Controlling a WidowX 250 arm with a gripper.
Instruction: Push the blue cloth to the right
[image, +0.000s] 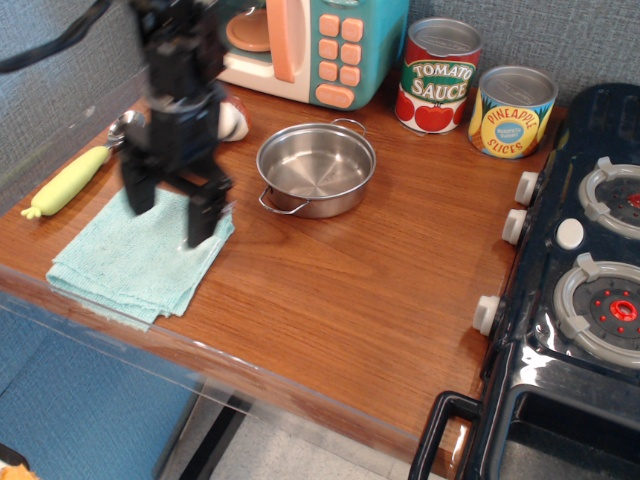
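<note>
Now the gripper (171, 208), jaws spread, hovers over the blue cloth (135, 255); better press down firmly, then slide rightward.

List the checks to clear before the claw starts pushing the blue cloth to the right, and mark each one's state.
1. Claw above the blue cloth: ok, it hangs over the cloth's upper part.
2. Jaws spread: ok, the two fingers stand clearly apart.
3. Claw touching the cloth: cannot tell, the single view does not show height.
4. Claw on the cloth's left side for a rightward push: not ok, it sits over the middle and right.
5. Bare wood to the right of the cloth: ok, the table is open there.
6. Steel pan out of the path: ok, it stands further back, though close.
</note>
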